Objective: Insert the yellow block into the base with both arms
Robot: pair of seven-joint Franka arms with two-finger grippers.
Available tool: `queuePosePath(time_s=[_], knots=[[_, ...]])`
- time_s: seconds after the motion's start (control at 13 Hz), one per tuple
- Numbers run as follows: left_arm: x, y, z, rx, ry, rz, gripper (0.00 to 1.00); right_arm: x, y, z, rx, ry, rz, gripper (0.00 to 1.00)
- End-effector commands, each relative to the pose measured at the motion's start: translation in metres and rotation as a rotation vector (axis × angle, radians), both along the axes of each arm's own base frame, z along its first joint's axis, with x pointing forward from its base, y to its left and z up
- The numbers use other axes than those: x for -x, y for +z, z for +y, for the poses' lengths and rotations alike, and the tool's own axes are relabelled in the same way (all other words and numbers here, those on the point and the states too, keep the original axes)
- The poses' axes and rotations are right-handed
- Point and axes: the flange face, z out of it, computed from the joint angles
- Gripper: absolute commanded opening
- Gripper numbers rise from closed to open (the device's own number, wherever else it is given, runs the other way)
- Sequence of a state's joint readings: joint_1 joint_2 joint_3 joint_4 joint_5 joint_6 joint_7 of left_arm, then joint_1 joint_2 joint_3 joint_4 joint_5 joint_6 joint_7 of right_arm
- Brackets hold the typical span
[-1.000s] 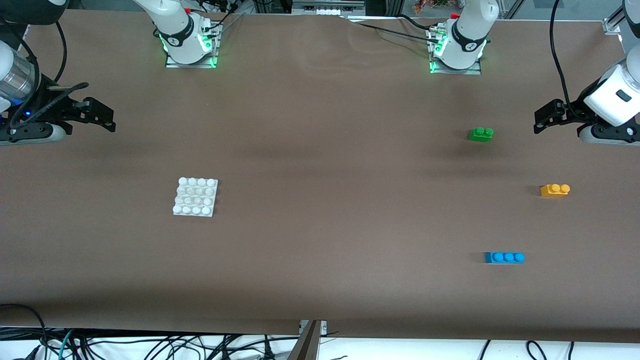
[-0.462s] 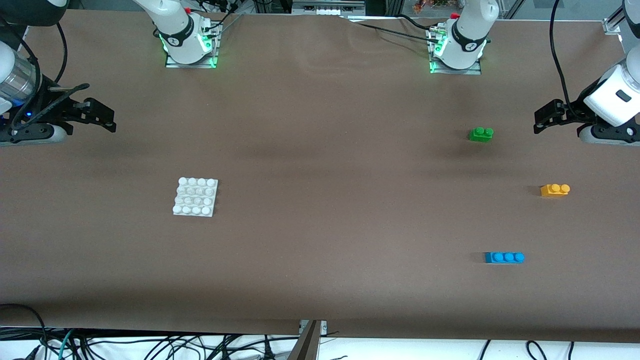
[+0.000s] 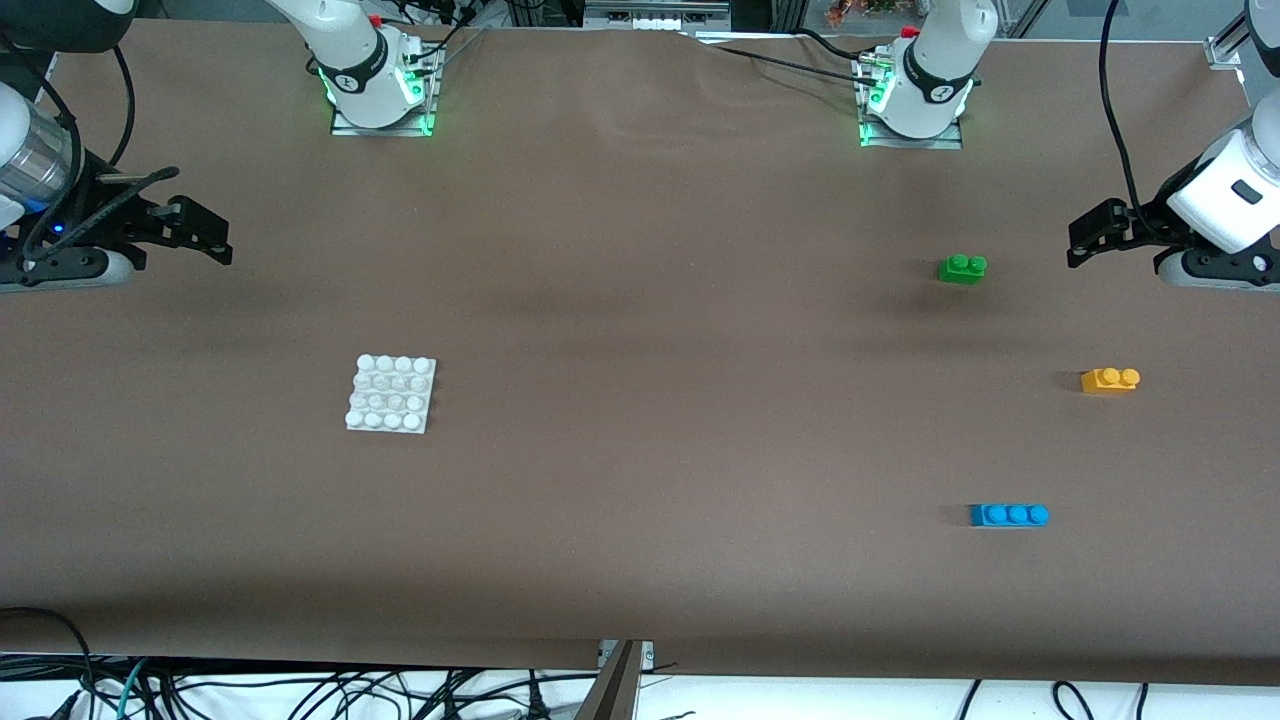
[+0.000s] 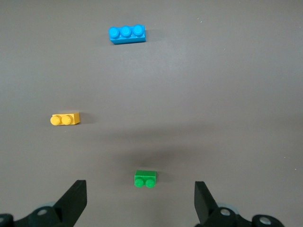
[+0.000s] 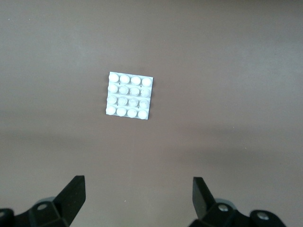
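The yellow block point(image 3: 1110, 380) point(image 4: 65, 119) lies flat on the brown table toward the left arm's end, studs up. The white base point(image 3: 391, 394) point(image 5: 129, 96), a square plate of studs, lies toward the right arm's end. My left gripper point(image 3: 1088, 232) point(image 4: 140, 193) hangs open and empty above the table at its own end, beside the green brick and well apart from the yellow block. My right gripper point(image 3: 205, 234) point(image 5: 138, 189) hangs open and empty at the other end, with the base some way off in its wrist view.
A green two-stud brick point(image 3: 962, 268) point(image 4: 145, 178) lies farther from the front camera than the yellow block. A blue three-stud brick point(image 3: 1008, 514) point(image 4: 127, 34) lies nearer to it. Both arm bases point(image 3: 378, 90) point(image 3: 915, 95) stand at the table's back edge. Cables hang below the front edge.
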State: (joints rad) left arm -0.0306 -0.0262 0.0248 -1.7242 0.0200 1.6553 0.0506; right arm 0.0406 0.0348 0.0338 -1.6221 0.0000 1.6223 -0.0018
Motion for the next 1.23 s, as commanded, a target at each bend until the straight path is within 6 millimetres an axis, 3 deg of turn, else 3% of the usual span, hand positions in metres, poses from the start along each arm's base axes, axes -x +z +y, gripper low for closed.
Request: queuePosePath(time_s=[0.0, 0.54, 1.0, 1.15], knots=[[-0.004, 0.004, -0.002, -0.01, 0.002, 0.002, 1.0, 0.002, 0.002, -0.003, 0.01, 0.0, -0.009, 1.0], [-0.004, 0.004, 0.002, -0.011, 0.003, 0.002, 1.0, -0.012, -0.016, -0.019, 0.005, -0.045, -0.004, 1.0], [-0.004, 0.004, 0.002, -0.011, 0.003, 0.002, 1.0, -0.034, -0.072, -0.003, 0.03, -0.013, 0.038, 1.0], [-0.004, 0.004, 0.002, -0.011, 0.002, 0.002, 1.0, -0.034, -0.119, -0.001, 0.014, -0.036, 0.009, 1.0]])
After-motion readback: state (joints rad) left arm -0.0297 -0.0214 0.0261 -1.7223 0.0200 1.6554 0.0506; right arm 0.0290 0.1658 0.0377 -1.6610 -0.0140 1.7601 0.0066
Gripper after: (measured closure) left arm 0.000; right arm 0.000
